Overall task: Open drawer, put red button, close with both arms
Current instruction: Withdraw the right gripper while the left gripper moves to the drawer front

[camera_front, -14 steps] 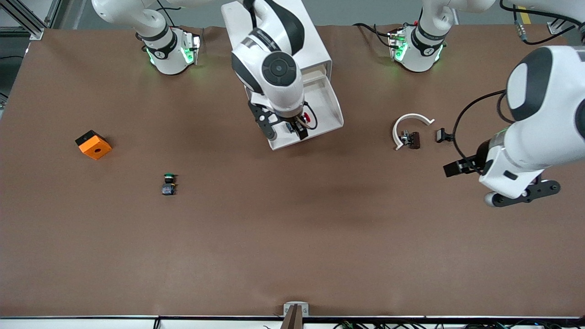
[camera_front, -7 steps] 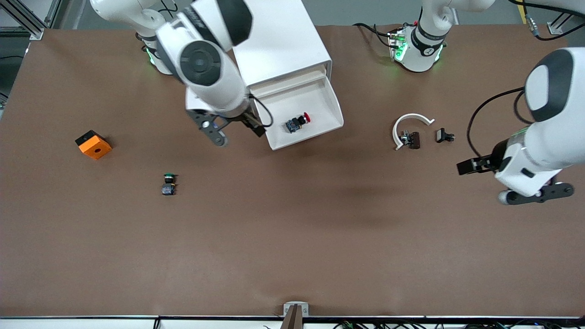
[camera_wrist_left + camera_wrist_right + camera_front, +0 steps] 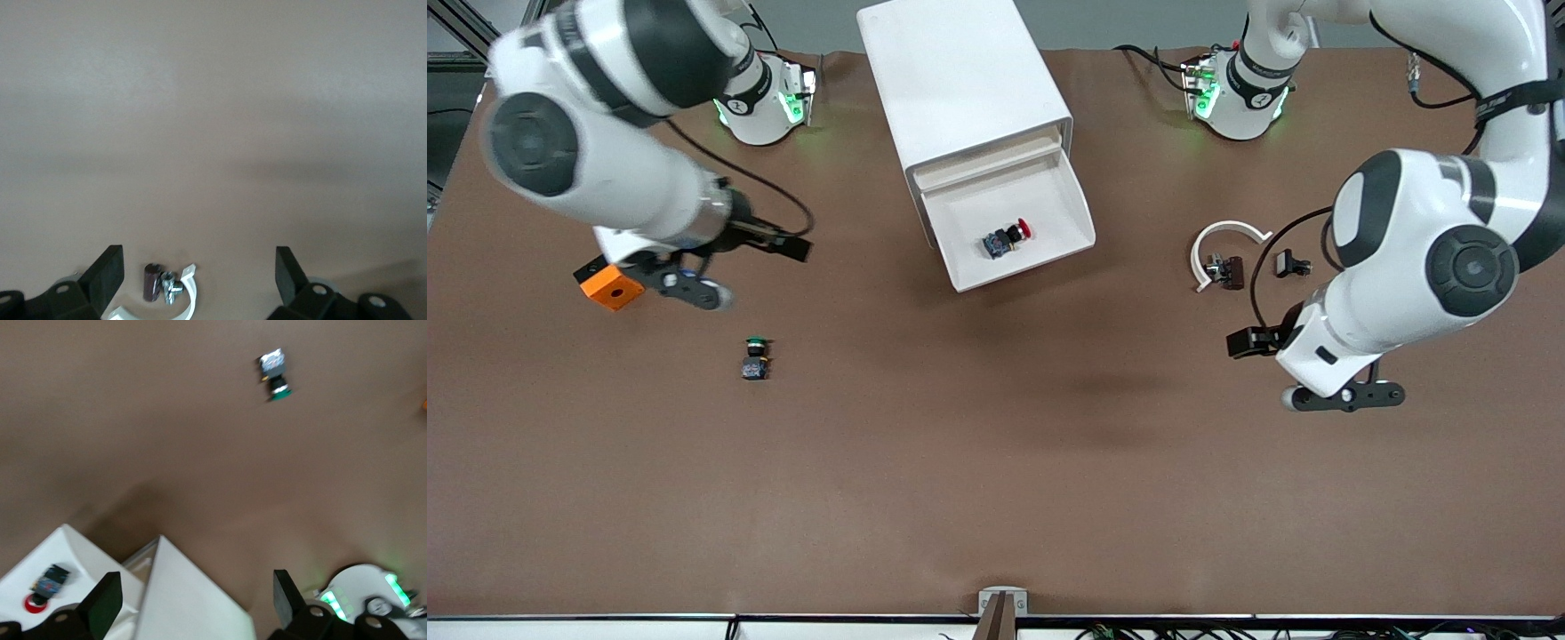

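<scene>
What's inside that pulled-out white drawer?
In the open drawer lies the red button, on its side, with nothing else around it. The drawer's inner end, under the cabinet, is hidden.

The left gripper (image 3: 199, 277) hangs over the bare brown bench (image 3: 213, 120), and its two black fingers (image 3: 107, 273) stand wide apart with nothing between them. Under it on the bench lies a white curved clip (image 3: 187, 301) with a small dark part (image 3: 153, 283) and a metal screw (image 3: 170, 288).

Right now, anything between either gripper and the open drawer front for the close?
Nothing visible. Bare table lies between the drawer, red button inside, and both the right gripper and left gripper.
</scene>
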